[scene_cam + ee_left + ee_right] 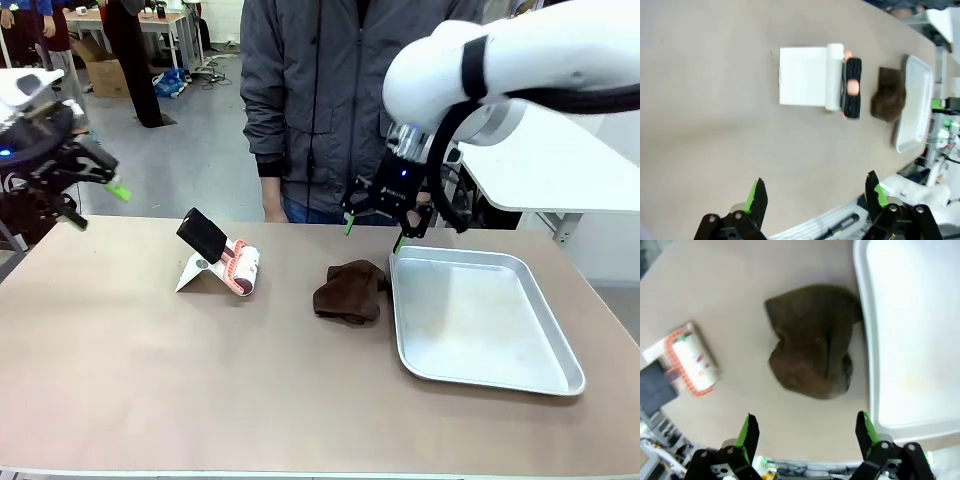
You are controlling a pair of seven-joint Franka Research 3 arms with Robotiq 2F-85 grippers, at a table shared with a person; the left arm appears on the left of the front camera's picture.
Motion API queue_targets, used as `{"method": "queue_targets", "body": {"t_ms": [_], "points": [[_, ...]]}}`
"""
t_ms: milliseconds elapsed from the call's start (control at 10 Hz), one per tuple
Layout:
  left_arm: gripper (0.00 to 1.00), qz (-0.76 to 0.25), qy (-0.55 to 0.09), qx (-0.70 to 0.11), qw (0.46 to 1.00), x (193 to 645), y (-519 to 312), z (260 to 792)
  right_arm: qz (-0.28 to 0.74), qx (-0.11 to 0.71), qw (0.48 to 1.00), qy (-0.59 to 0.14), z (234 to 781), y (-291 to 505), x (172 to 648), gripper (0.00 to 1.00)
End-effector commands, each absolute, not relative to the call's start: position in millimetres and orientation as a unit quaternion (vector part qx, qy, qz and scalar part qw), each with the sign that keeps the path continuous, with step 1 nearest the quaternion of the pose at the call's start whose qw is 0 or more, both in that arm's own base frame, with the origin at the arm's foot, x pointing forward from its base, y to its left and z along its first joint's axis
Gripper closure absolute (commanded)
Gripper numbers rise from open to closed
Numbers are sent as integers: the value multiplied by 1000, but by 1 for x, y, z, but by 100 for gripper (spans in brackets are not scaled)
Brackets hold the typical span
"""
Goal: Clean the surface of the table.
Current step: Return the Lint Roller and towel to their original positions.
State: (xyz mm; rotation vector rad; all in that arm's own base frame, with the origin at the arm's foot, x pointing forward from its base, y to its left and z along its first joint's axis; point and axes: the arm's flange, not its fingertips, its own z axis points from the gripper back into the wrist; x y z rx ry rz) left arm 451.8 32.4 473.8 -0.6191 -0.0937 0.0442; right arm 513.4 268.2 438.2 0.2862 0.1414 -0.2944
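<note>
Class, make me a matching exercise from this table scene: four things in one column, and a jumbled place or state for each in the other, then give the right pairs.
Column 1
1. brown cloth
2. metal tray
3. lint roller
4. right gripper

Column 2
A. lying on a white stand, left of the cloth
B. open, in the air above the table's far edge
C. crumpled on the table against the tray's left rim
D. nothing in it, on the table's right part

Pairs: 1-C, 2-D, 3-A, 4-B
</note>
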Motion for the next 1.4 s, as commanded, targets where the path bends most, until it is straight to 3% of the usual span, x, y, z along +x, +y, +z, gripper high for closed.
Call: {"method": "queue_targets", "body": {"t_ms": [0, 300, 700, 1200, 1300], "points": [[0, -7, -40, -373, 927, 414, 66, 466, -101, 254, 959, 70, 442, 229, 461, 0], [0, -19, -43, -473, 880, 373, 109, 440, -48, 434, 892, 116, 424, 158, 383, 0], [0, -27, -66, -548, 833, 392, 121, 403, -24, 648, 755, 97, 406, 44, 332, 0], [0, -147, -140, -584, 786, 412, 119, 393, -102, 666, 739, -18, 376, -13, 330, 0], [0, -195, -145, -561, 791, 407, 118, 394, -81, 667, 740, 26, 393, -30, 340, 0]]}}
